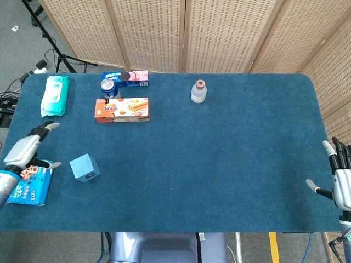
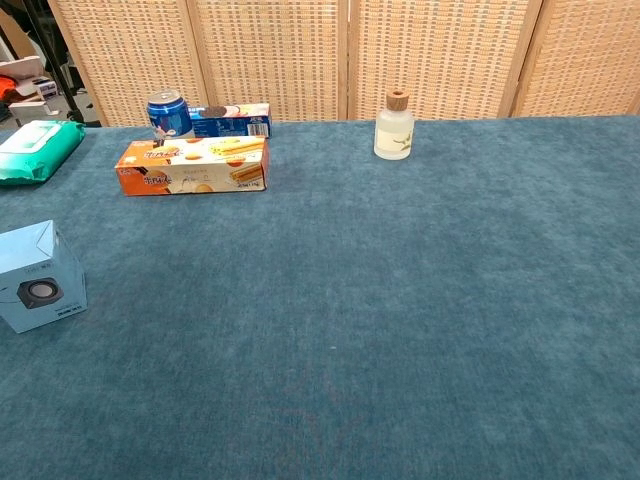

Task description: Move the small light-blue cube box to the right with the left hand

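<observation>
The small light-blue cube box stands on the blue table near its front left; the chest view shows the box at the far left with a round dark mark on its front face. My left hand hovers to the left of it, well apart, fingers spread and holding nothing. My right hand is at the table's right edge, fingers apart and empty. Neither hand appears in the chest view.
A blue cookie pack lies under my left hand at the front left corner. A green wipes pack, an orange biscuit box, a soda can, a pink-blue cookie box and a small bottle stand towards the back.
</observation>
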Robot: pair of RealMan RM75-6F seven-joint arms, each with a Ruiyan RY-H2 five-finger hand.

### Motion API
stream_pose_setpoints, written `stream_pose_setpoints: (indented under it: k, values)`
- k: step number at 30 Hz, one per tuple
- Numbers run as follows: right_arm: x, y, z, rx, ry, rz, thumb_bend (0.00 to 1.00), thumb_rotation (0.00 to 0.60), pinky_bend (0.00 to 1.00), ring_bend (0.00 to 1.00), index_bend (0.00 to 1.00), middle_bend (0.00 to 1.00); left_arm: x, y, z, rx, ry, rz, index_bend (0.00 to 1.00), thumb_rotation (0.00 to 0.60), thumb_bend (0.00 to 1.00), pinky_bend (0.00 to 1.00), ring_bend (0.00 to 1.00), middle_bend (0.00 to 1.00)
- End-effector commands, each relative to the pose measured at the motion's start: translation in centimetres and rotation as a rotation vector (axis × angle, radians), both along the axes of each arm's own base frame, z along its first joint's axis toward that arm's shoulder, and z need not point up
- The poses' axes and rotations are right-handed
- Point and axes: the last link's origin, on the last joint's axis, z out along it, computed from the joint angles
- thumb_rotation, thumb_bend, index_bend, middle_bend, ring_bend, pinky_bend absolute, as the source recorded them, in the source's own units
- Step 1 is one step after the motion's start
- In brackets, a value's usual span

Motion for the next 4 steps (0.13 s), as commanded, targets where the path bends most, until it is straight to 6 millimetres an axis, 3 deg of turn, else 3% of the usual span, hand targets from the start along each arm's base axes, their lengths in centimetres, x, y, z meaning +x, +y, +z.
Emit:
stream_pose_setpoints:
  k: [1, 4]
  values:
    - [0.0, 0.0, -0.1, 0.002, 0.002, 0.002, 0.0, 0.6, 0.0, 0.0, 0.0, 0.0, -3.2, -4.9, 0.7, 0.249, 0.171, 0.053, 0.0, 0.6, 0.09, 0.0, 0.0, 0.0]
    - [0.1, 0.0, -0.1, 0.003, 0.004, 0.003, 0.0, 0.6, 0.0, 0.0, 0.0, 0.0, -3.4, -6.2, 0.4, 0.323, 0.197, 0.069, 0.0, 0.6, 0.09, 0.0, 0.0, 0.0]
